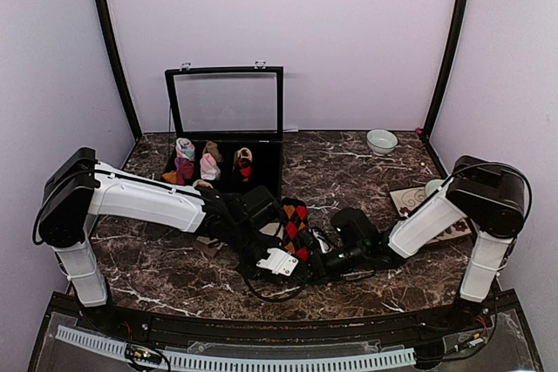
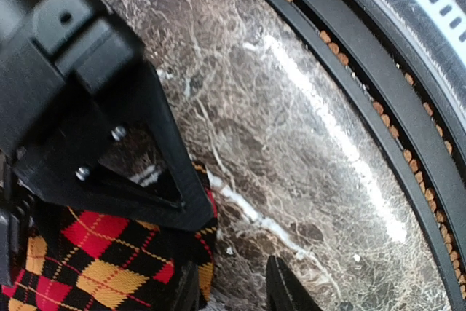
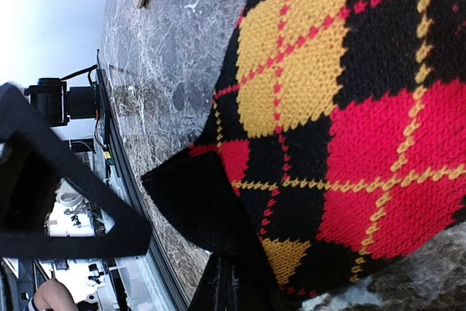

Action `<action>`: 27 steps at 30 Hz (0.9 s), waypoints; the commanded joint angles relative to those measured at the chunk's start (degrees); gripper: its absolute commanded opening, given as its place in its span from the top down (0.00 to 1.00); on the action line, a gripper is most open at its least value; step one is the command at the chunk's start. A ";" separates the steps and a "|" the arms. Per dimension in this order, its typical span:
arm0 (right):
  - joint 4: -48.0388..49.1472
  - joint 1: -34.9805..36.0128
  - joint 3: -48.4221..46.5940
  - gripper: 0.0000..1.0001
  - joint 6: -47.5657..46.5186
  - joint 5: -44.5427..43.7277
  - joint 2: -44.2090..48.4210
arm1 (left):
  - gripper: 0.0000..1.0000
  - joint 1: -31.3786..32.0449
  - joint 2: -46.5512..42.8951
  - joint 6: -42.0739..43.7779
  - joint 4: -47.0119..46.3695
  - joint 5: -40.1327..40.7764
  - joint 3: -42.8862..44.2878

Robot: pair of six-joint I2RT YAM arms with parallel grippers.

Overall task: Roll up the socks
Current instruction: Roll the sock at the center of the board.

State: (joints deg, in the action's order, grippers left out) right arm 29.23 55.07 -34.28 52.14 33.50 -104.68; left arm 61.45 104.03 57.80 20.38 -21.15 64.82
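One marble bench. One open black box at its far-left corner. One argyle sock at mid near edge. The left gripper has its jaws narrowly parted beside the sock, and the right gripper has its jaws pinching the sock's black edge. One bowl stands far right.

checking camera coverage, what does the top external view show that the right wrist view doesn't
Only the top external view: the whole left arm and right arm, the open black box with rolled bundles inside, and a white bowl at the back right.
Only the right wrist view: the argyle sock knit up close, its black edge, and a black camera beyond the table edge.
Both: that sock on the marble table.
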 commanded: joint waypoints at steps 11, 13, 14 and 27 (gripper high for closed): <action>-14.04 -0.58 3.51 1.00 -0.29 -5.37 -3.79 | 0.72 0.22 1.87 1.10 -3.55 5.77 -0.62; -14.07 -0.58 3.57 1.00 -0.37 -5.37 -3.84 | 0.72 -0.13 2.34 1.08 -4.44 6.42 -0.66; -13.97 -0.55 3.49 1.00 -0.37 -5.29 -3.83 | 0.72 -0.23 2.61 1.09 -4.48 6.46 -0.58; -14.82 -0.55 2.75 1.00 -1.04 -4.60 -2.18 | 0.82 -0.48 5.21 0.38 -5.22 6.67 -2.03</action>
State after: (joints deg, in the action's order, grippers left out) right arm 29.43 54.98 -34.22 51.70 33.71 -104.73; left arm 61.34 107.94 58.48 14.37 -15.14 64.45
